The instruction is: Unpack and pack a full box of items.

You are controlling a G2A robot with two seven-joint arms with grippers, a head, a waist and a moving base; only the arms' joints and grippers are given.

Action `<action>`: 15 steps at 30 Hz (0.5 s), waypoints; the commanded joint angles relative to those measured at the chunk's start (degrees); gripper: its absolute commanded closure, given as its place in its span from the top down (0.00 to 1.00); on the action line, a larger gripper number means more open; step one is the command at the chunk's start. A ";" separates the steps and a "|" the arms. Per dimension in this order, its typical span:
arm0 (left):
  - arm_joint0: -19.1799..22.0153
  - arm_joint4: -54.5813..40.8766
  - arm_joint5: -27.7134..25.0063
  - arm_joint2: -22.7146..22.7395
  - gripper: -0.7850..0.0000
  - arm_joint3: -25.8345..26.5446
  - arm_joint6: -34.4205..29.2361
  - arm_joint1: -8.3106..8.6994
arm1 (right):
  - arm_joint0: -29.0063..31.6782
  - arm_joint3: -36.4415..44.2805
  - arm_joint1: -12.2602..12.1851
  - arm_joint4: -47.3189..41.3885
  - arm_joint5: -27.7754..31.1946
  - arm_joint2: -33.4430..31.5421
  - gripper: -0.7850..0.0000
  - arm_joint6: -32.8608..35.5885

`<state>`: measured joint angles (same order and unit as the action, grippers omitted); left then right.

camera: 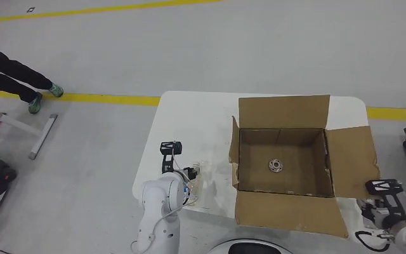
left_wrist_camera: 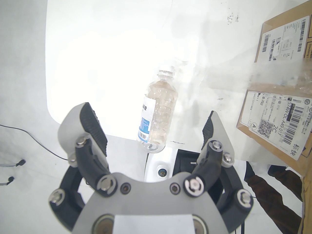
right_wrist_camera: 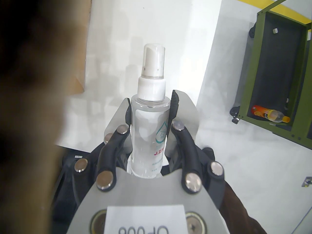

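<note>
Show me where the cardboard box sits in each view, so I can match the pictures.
Top view: the cardboard box stands open on the right part of the table, flaps spread.
Left wrist view: its labelled outside, past the lying water bottle.
Right wrist view: a blurred brown flap close to the camera, beside the spray bottle.
Shared landmark: the white table top under the box.

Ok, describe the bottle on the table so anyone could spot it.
On the white table, left of the open cardboard box, at the robot-side edge, a clear bottle lies below the open left gripper. Its blue-and-white label and plain neck set it apart from the pump-capped spray bottle in the right gripper.
</note>
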<state>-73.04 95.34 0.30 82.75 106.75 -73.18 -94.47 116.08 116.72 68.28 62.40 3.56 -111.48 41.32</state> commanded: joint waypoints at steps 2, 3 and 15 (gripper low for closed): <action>0.00 0.00 0.00 0.00 1.00 0.00 0.00 0.00 | -0.54 -1.07 0.02 -0.87 0.52 0.66 0.00 0.26; 0.00 0.00 0.00 0.00 1.00 0.00 0.00 0.00 | -0.72 -1.20 0.02 -0.93 0.66 0.92 0.00 0.32; 0.00 0.00 0.00 0.00 1.00 0.00 0.00 0.00 | -1.16 -1.22 0.09 2.09 0.42 4.28 0.00 0.33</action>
<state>-73.04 95.34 0.30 82.75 106.75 -73.18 -94.47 114.97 115.57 68.37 64.31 4.02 -107.28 41.58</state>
